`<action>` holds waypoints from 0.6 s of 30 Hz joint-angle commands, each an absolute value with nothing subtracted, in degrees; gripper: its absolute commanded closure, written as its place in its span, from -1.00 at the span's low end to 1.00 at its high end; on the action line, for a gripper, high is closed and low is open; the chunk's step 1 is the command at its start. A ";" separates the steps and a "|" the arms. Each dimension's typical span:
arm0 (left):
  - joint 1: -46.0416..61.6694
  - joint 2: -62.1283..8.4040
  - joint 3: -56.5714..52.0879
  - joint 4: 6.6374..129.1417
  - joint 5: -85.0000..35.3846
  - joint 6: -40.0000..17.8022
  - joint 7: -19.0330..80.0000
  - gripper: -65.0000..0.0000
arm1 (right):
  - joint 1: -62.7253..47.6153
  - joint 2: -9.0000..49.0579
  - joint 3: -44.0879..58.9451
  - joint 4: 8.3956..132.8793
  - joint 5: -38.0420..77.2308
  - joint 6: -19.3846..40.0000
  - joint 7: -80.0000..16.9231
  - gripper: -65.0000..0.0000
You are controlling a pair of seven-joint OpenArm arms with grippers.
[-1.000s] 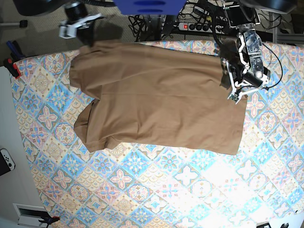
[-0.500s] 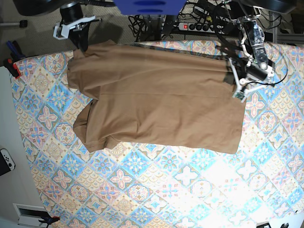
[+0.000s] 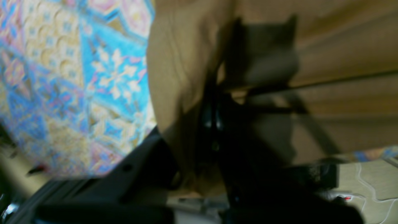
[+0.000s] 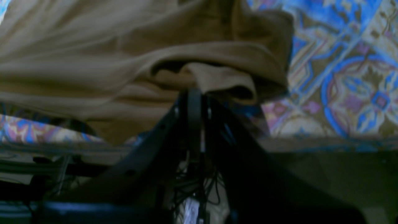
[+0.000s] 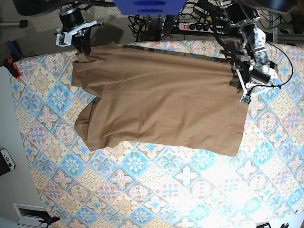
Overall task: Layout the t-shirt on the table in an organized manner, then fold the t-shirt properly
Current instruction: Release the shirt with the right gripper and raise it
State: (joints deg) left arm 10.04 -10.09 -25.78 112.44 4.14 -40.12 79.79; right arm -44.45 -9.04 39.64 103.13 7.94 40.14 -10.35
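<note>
lying spread on the table (image 5: 156, 190), plain tan t-shirt (image 5: 161, 99), far corners pinched by left pincer (image 5: 239, 80) and right pincer (image 5: 81, 49)

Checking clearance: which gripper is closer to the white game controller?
Right. The right gripper grips the t-shirt on the controller side; the left gripper grips its opposite end.

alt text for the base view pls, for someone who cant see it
A tan-brown t-shirt lies spread across a table covered in a blue, pink and cream floral tile cloth, seen from above. Two robot arms grip its far edge, the right claw at one corner and the left claw at the other.
</note>
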 commanded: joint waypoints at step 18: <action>10.24 -10.42 -25.71 113.36 8.48 -40.00 80.00 0.43 | -45.05 -7.08 44.09 104.13 9.10 40.00 -17.80 0.08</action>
State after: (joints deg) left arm 10.70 -9.74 -25.54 112.44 7.97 -40.12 79.99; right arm -44.25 -7.33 43.75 103.13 8.14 39.81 -19.00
